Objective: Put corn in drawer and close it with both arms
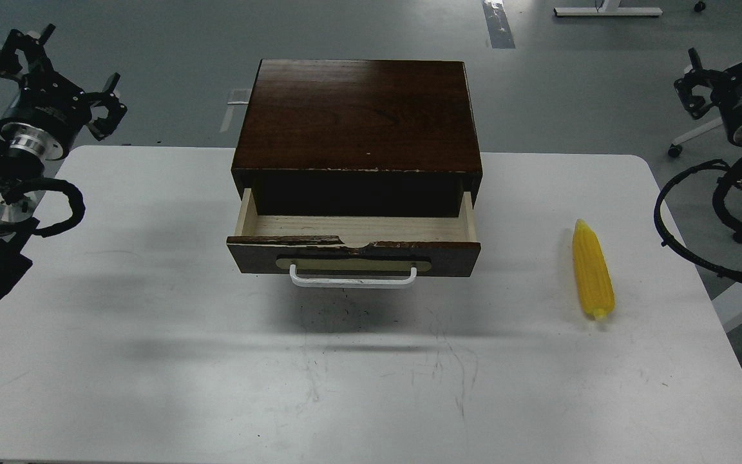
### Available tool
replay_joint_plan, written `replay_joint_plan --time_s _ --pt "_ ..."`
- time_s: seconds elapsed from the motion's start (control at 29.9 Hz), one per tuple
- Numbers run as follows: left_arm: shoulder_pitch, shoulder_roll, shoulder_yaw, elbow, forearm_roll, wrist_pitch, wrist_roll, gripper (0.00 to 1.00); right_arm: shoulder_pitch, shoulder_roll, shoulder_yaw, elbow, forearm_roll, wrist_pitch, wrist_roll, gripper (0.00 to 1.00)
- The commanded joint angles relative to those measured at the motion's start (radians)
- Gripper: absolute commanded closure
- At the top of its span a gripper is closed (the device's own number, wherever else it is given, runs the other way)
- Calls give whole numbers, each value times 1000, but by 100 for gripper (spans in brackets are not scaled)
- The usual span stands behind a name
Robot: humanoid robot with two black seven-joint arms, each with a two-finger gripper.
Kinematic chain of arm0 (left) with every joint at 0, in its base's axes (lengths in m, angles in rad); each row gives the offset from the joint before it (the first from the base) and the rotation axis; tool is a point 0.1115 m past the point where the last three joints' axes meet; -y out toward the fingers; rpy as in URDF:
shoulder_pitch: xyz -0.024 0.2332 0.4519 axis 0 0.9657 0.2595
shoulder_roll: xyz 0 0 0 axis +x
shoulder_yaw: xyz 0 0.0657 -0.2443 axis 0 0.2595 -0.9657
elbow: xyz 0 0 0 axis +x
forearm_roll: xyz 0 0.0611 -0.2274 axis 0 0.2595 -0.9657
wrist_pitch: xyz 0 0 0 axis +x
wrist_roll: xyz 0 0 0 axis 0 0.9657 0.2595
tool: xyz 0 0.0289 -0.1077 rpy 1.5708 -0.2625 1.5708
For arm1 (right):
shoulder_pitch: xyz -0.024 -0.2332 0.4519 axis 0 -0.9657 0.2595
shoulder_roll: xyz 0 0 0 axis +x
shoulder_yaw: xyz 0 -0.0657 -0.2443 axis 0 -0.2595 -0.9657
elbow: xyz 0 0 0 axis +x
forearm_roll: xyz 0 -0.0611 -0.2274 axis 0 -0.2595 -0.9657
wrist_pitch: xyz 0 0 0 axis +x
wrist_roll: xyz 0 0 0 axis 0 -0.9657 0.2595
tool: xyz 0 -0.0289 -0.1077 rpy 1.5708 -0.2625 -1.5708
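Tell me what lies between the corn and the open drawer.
Nothing: in the head view, only bare white table separates the corn from the drawer.

One corn (592,269), one open drawer (355,243), one cabinet (358,116), one table (152,361), two arms (17,161).

Drawer (353,241) stands pulled open, pale interior exposed. Corn (592,269) lies on the surface (152,361), well apart to the drawer's right, untouched by either arm.
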Motion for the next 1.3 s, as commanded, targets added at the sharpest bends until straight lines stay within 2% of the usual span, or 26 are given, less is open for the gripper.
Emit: replay_joint_plan --time_s 0.0,0.33,0.67,0.87,1.2,1.27 --pt "-1 -2 -2 0 0 0 -1 2 -14 -5 0 0 0 0 0 0" --pt "5 -8 -9 5 -3 0 -2 2 -6 -46 -60 11 -14 0 0 0" --pt "6 -38 -14 31 -6 0 8 2 198 -261 -321 46 -25 0 -6 0" --pt "5 -38 -2 35 0 0 21 2 394 -365 -569 161 -285 0 0 0" --pt "0 -32 -3 23 2 0 15 2 485 -361 -590 198 -664 0 10 0" --pt "0 -29 -2 22 2 0 13 2 489 -362 -606 265 -766 0 5 0"
